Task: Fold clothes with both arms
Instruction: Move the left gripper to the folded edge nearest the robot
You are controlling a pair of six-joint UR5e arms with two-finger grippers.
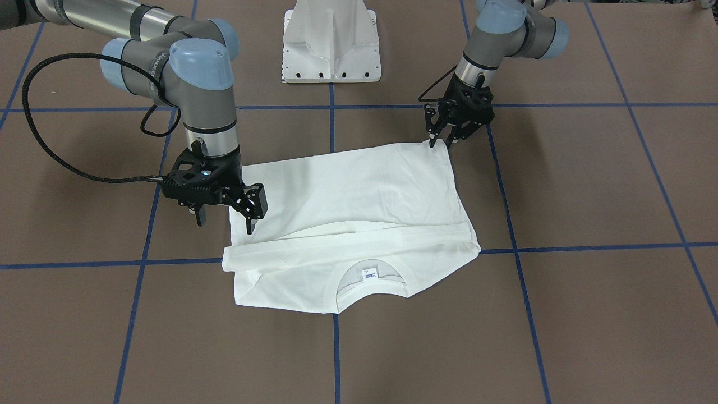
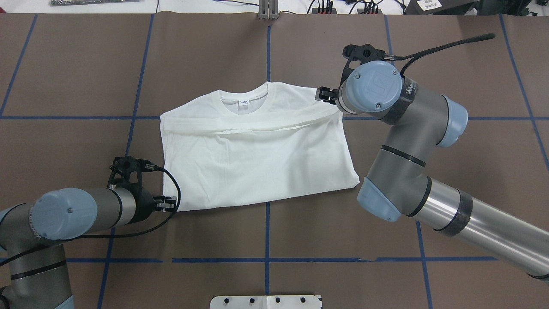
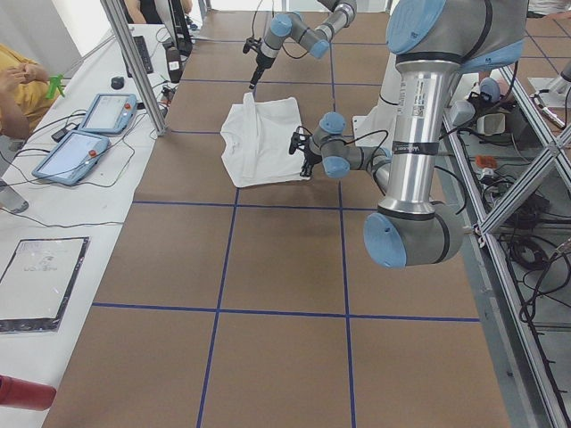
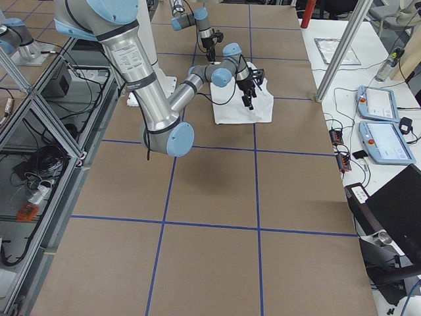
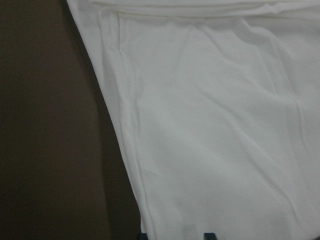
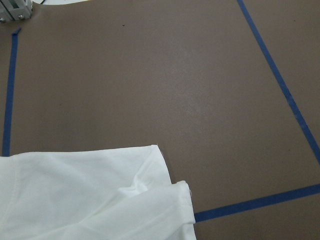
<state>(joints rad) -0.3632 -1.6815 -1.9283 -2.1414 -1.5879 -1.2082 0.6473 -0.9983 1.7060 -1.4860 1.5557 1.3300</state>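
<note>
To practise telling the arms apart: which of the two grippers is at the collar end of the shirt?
The right gripper, beside the shoulder near the collar. The left gripper is at the opposite end, at a hem corner of the shirt.

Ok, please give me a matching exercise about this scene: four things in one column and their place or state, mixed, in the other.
Things:
1. shirt
2. neck tag
3. left gripper
4. right gripper

Place or state:
a. at a bottom corner of the shirt
b. flat on the table, partly folded
c. open, at the shirt's side edge near the shoulder
d. small, white with blue print

Pairs: 1-b, 2-d, 3-a, 4-c.
</note>
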